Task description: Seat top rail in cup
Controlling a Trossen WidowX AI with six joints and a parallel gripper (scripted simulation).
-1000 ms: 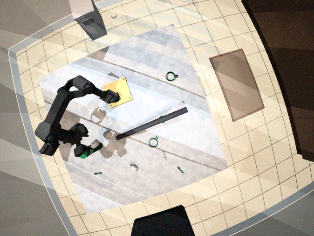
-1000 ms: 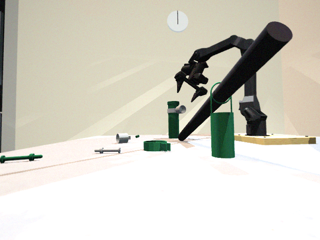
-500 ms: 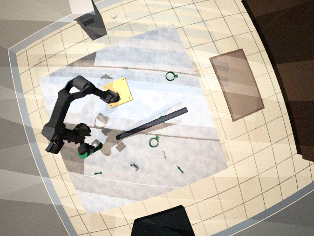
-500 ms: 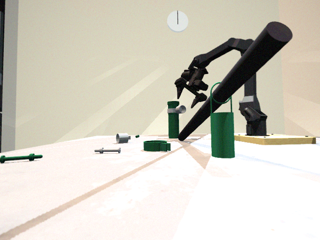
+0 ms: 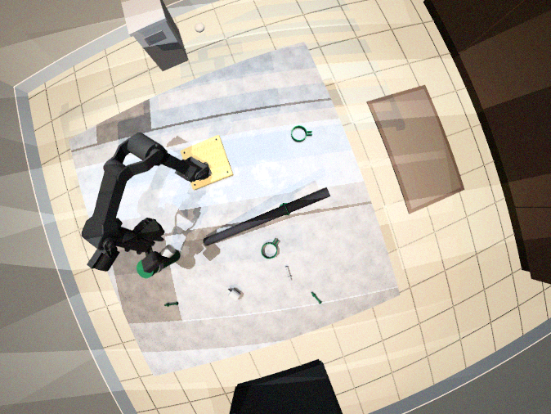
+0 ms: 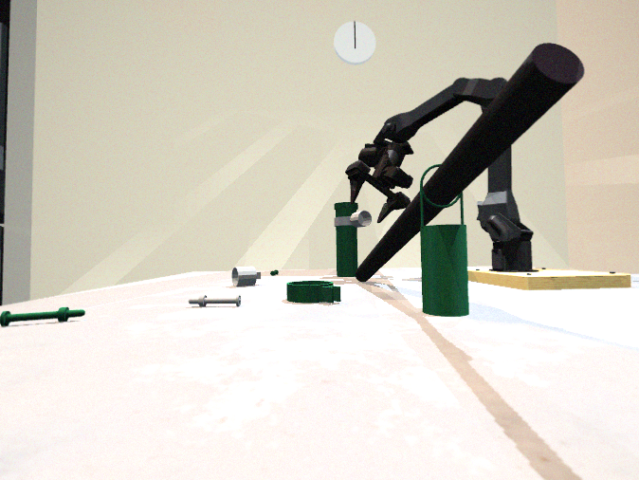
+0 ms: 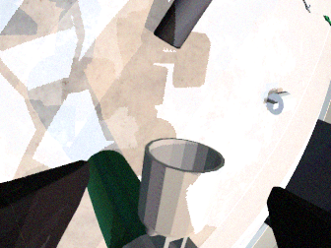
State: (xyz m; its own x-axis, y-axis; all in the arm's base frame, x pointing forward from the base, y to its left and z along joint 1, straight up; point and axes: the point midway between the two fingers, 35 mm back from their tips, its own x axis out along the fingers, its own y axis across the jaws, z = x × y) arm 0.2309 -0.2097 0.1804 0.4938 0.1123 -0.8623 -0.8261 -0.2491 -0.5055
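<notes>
The black top rail (image 5: pixel 248 224) (image 6: pixel 480 129) (image 7: pixel 182 22) slants through the loop above the short green post (image 6: pixel 445 268). Its low end is down at the table near the big green post (image 6: pixel 346 252) (image 7: pixel 115 197), outside the cup. The grey rail-end cup (image 6: pixel 363 218) (image 7: pixel 169 202) hangs on the brace band (image 6: pixel 340 221), high on the post just below its cap. The cup's mouth is empty and faces the rail side. My gripper (image 6: pixel 366 212) (image 7: pixel 184 186) is open and empty, with its fingertips around the cup's height, one by the post cap. Contact cannot be told.
A loose grey cup (image 5: pixel 235 292) (image 6: pixel 245 275) (image 7: pixel 274 101) lies on the table. A green band (image 5: pixel 262 250) (image 6: pixel 309 292), a grey bolt (image 6: pixel 219 300) and a green bolt (image 5: pixel 315 297) (image 6: pixel 36 316) lie beyond the rail. The yellow base plate (image 5: pixel 217 153) is under my arm's base.
</notes>
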